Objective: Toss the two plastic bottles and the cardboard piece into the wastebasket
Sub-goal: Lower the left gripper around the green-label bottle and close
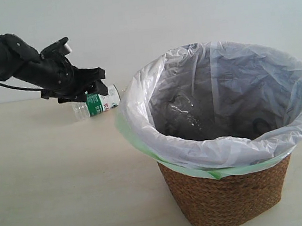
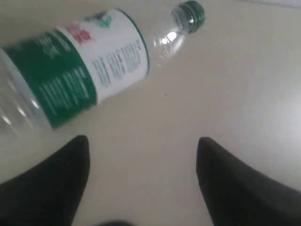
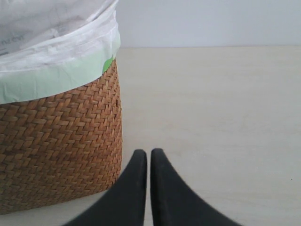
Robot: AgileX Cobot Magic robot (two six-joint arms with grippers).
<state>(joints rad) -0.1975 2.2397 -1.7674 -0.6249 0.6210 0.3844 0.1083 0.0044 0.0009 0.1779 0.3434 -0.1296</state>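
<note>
Bottle with green cap (image 2: 80, 70) lies on its side on the bench (image 1: 55, 184), white-green label up, cap end (image 2: 193, 12) pointing away from the label's green half. In the exterior view it sits just beside the wastebasket (image 1: 225, 192) on that view's left; whether they touch, cannot tell.

Left fingers (image 2: 47, 188) are spread wide apart with nothing between them, only bare bench in the gap. Tips are near the bottle and stop short of it, no contact seen. In the exterior view the left arm (image 1: 19, 57) reaches in from the upper left, angled down, with its black end just over the bottle.

Right fingers (image 3: 131, 188) are pressed together, tips meeting, holding nothing. They sit well above the bench, just beside the wicker wall of the wastebasket, not touching it.

Wastebasket stands upright, with the white-green bag (image 1: 199, 151) folded over its rim. A clear, glinting shape (image 1: 183, 112) lies down inside the bag; too blurred to say what it is.
</note>
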